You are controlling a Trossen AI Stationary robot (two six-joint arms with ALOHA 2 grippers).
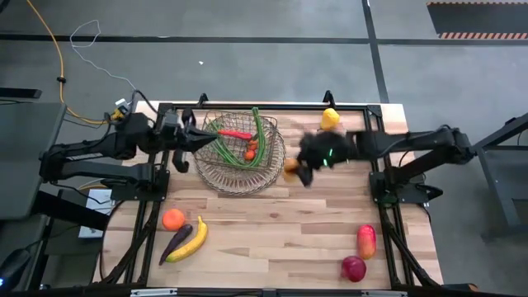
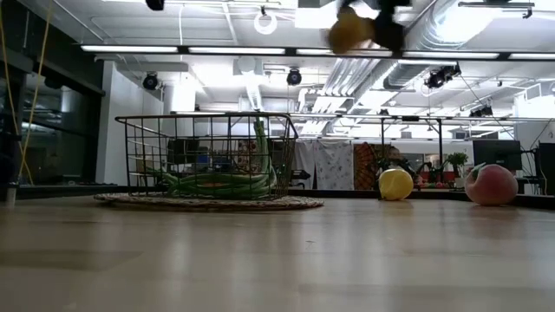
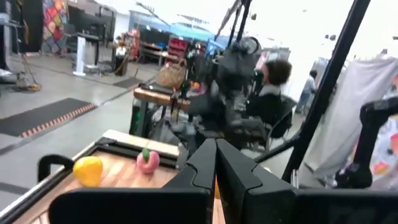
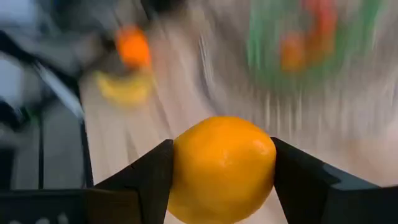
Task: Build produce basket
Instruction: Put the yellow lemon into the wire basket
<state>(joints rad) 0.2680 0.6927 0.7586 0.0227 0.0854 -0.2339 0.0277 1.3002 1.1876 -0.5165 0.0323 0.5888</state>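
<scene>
The wire basket (image 1: 239,165) stands at the table's far middle. It holds long green beans (image 1: 257,136), a red chilli (image 1: 235,133) and small tomatoes (image 1: 250,151). My right gripper (image 1: 299,171) hangs just right of the basket, shut on a round orange-yellow fruit (image 4: 222,167). The low view shows that fruit (image 2: 351,31) high above the table. My left gripper (image 3: 215,163) is shut and level, raised over the basket's left rim (image 1: 198,142) with nothing between its fingers. My right gripper pinches the round fruit by two opposite sides (image 4: 184,163) between its two fingers (image 4: 152,177). The fingers slant down toward the basket. The fruit is lifted clear of the table and fills the gap between the fingers.
A yellow lemon (image 1: 330,118) lies at the far edge, right of the basket. An orange (image 1: 173,219), an eggplant (image 1: 176,242) and a banana (image 1: 192,240) lie near left. A red apple and a peach lie near right. Bare wood spans the middle.
</scene>
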